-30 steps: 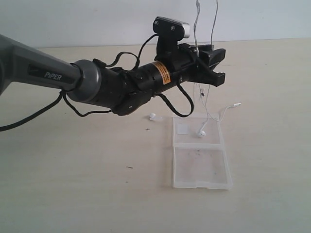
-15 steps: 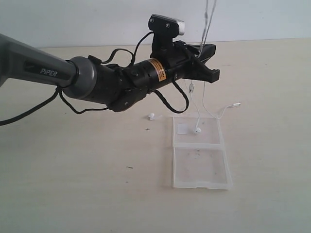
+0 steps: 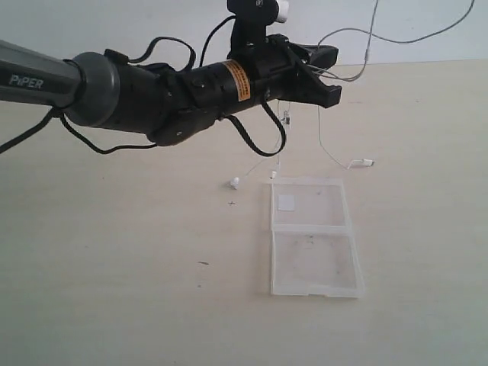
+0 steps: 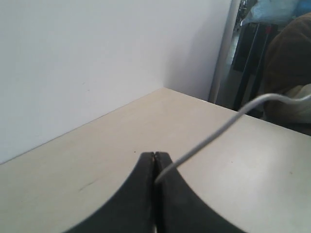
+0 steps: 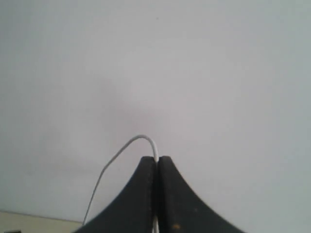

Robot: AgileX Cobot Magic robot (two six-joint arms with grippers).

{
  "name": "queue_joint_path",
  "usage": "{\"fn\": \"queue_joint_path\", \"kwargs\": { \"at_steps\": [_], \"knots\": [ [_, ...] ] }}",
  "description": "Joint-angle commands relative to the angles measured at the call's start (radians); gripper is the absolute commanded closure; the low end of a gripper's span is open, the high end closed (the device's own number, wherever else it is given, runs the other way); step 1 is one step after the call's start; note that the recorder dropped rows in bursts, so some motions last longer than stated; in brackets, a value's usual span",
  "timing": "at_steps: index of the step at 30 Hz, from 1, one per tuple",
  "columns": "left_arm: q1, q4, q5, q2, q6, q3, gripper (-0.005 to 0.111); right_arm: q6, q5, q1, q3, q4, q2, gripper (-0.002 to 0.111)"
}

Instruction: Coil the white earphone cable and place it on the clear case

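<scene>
Snapped shut since a second ago: left jaws, open like a fork back then, now pinching the white earphone cable (image 4: 214, 133), with a thin bit poking out between the tips. Lifted higher too, and swung toward 11 o'clock, pulling one earbud (image 3: 273, 174) out of the clear case (image 3: 316, 259).

Clamped tight as well: right jaws, gripping the same cable farther along, out of sight past the top of the outside view, near 1 o'clock.

Strung between the two grips: a loose white loop up in the air. Hanging from the left jaws toward 6 o'clock: the rest of the cable, long and droopy.

Down on the surface (image 3: 114, 305): the plug (image 3: 367, 162) at 5 o'clock from the left jaws, the other earbud (image 3: 235, 183) at 7 o'clock. First earbud now just beside the far edge of the case, touching down or dangling, hard to tell.

Straight below at 6 o'clock: the clear case, open flat, two halves lined up from 12 to 6. Nothing inside but a small white sticker (image 3: 287, 201) in the far half. No cable on it yet.

Probably next: more winding to turn the droopy part into rings. Left arm (image 3: 114, 99) nearer to the case, so likely the better one for setting the coil down.
</scene>
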State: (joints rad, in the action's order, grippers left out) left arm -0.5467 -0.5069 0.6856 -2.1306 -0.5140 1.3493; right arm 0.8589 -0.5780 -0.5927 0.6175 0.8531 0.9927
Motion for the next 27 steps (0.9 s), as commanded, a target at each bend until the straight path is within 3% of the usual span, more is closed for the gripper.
{"fn": "queue_joint_path", "kwargs": {
  "at_steps": [1,11,20,23,27],
  "knots": [
    [0.034,-0.056,-0.011,0.057,-0.051,-0.040,0.107,0.037,-0.045,-0.001,-0.057,0.060,0.020,0.108],
    [0.117,-0.197,-0.055,0.190,-0.119,-0.104,0.107,0.040,0.112,-0.001,-0.082,0.080,0.067,0.108],
    [0.129,-0.308,-0.134,0.289,-0.149,-0.104,0.107,0.088,0.266,-0.001,-0.082,0.091,0.134,0.107],
    [0.129,-0.324,-0.161,0.304,-0.149,-0.104,0.107,0.088,0.308,-0.001,-0.082,0.091,0.139,0.096],
    [0.129,-0.336,-0.203,0.309,-0.149,-0.104,0.107,0.088,0.306,-0.001,-0.082,0.080,0.139,0.069]
  ]
}}
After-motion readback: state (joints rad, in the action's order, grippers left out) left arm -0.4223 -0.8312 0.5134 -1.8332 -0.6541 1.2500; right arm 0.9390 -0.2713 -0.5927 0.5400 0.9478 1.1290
